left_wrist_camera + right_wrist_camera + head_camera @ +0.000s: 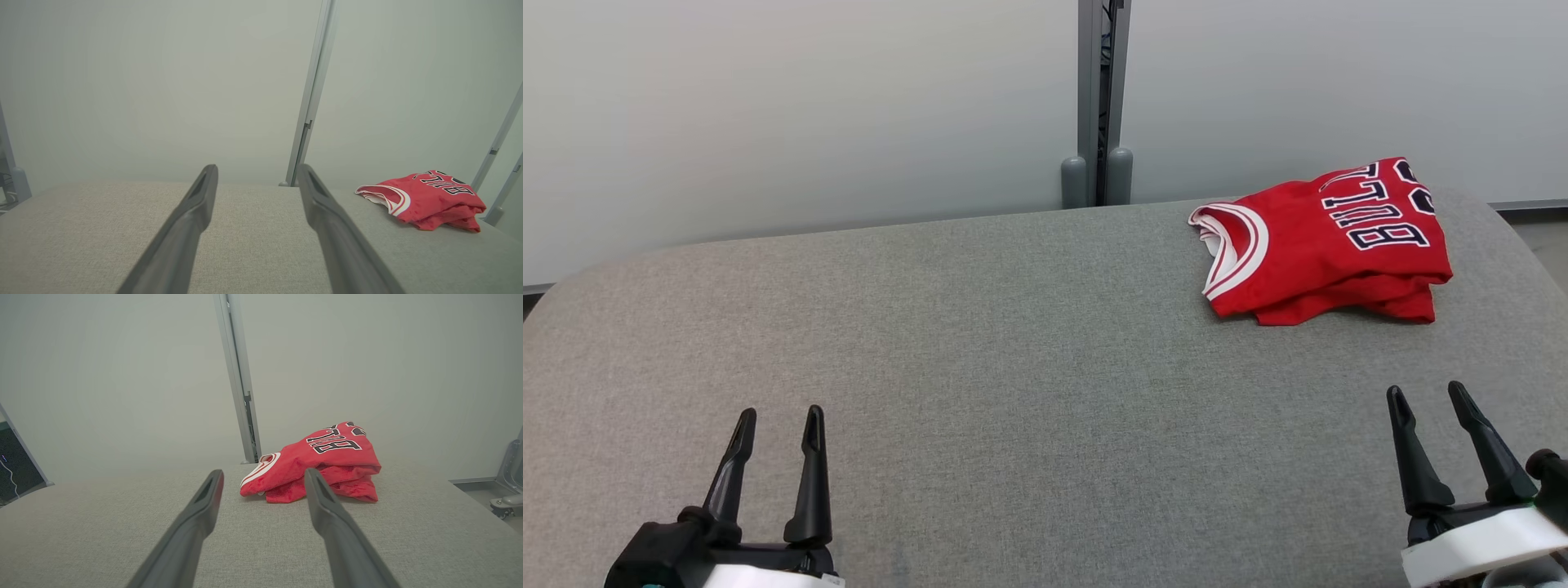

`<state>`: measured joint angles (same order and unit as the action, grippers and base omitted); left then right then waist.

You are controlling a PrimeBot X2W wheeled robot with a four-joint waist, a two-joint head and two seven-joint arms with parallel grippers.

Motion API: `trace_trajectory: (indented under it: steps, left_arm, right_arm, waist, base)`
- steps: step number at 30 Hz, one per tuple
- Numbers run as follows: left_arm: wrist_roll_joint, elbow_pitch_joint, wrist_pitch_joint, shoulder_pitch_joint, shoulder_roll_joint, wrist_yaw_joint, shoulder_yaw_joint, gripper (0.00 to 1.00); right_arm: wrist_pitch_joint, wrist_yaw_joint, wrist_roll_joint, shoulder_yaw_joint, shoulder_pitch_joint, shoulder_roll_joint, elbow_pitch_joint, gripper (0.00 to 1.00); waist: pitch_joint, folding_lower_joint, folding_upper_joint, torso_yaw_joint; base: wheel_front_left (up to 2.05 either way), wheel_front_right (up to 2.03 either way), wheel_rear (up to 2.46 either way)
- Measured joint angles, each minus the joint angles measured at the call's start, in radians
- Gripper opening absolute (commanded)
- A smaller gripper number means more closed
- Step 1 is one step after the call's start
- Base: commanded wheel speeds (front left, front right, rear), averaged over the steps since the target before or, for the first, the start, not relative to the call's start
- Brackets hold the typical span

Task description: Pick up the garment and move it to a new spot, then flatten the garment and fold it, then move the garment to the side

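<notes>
Grey fabric surface [980, 327]; folded red jersey [1327, 245] upper right, dark lettering "BULL" legible. Lower corners: left tool [779, 411], right tool [1425, 389], both wide, empty.

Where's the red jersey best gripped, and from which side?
Probably its near edge, where folded layers of the red jersey stack loosely on the grey table. The open right gripper, nearest and facing it, could come straight forward from the robot's side and pinch them.

Bright, even, diffuse light; faint shadow under garment [1327, 245]; wrist views hazy, edges bowed.
</notes>
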<state>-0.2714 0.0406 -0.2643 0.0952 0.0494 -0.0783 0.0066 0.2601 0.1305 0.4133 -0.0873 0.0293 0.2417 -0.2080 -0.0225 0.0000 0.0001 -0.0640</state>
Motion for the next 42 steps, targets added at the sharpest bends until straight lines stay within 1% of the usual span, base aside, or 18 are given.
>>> trace_trajectory:
  steps: [6,9,14,29,42]
  left_arm:
    - [0.016,0.011,0.0,0.0,0.0,0.007,0.005,1.0]
    - [0.028,0.028,0.0,0.007,0.0,0.017,0.013,1.0]
    - [0.027,0.037,0.0,0.021,0.0,0.018,0.019,1.0]
    - [0.023,0.04,0.0,0.024,0.0,0.024,-0.002,1.0]
    - [0.023,0.043,0.0,0.025,0.0,0.027,-0.005,1.0]
  right_arm:
    - [0.0,0.0,-0.036,0.013,-0.018,-0.026,0.012,1.0]
    - [0.0,0.0,-0.04,0.011,-0.018,-0.032,0.018,1.0]
    - [0.0,0.0,-0.045,0.007,-0.018,-0.042,0.026,1.0]
    - [0.0,0.0,-0.044,-0.01,-0.017,-0.023,0.016,1.0]
    - [0.0,0.0,-0.041,-0.016,-0.016,-0.024,0.016,1.0]
  waist:
    - [-0.006,0.0,0.0,0.005]
    - [-0.007,0.0,0.0,0.008]
    - [-0.011,0.0,0.0,0.017]
    - [-0.011,0.0,0.0,0.043]
    - [-0.006,0.0,0.0,0.054]
  base:
    - [0.0,0.0,0.0]
    - [0.0,0.0,0.0]
    - [0.0,0.0,0.0]
    - [0.0,0.0,0.0]
    - [0.0,0.0,0.0]
